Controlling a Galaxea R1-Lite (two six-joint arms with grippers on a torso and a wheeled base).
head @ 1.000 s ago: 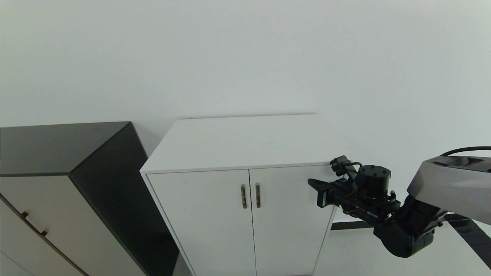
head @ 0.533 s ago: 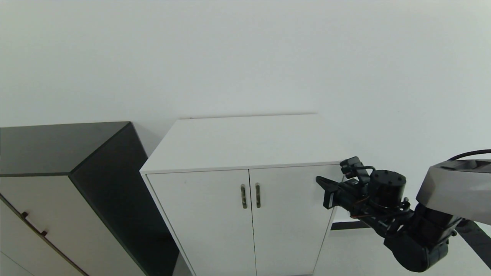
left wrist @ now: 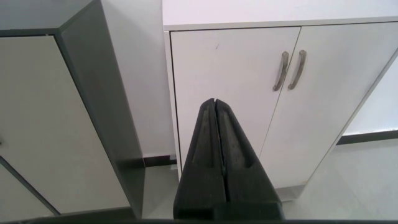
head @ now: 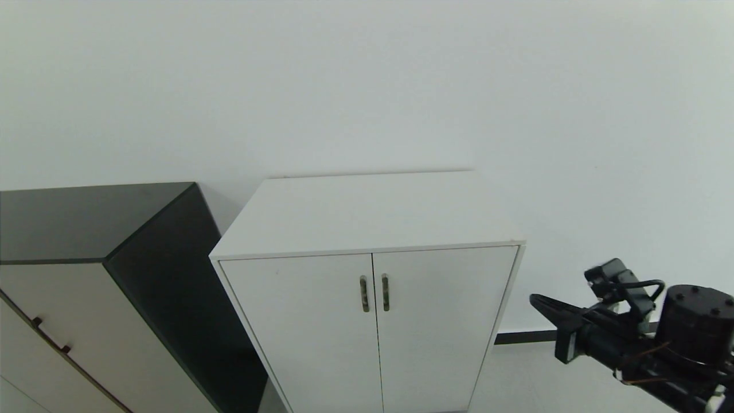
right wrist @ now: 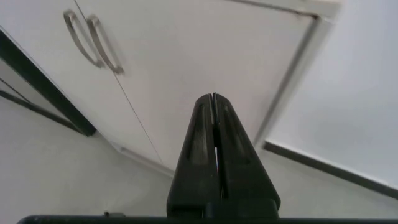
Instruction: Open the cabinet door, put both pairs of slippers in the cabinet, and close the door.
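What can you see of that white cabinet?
The white cabinet is a smooth box with a flat top and two doors, both shut, each with a vertical metal-looking handle by the centre seam. It stands against the wall beside a dark cabinet. Nothing touches it; the right hand hangs apart.

right arm point(head: 691, 321) sits low at far right in head view, wrist joint and forearm partly cut by the edge. right end effector point(head: 538, 300) points left and slightly up, fingers point(right wrist: 202, 137) pressed flush together. camera mount point(head: 616, 281) rides on top of it. left end effector point(left wrist: 214, 102) likewise closed, both fingers point(left wrist: 202, 149) meeting along one thin seam, aimed forward
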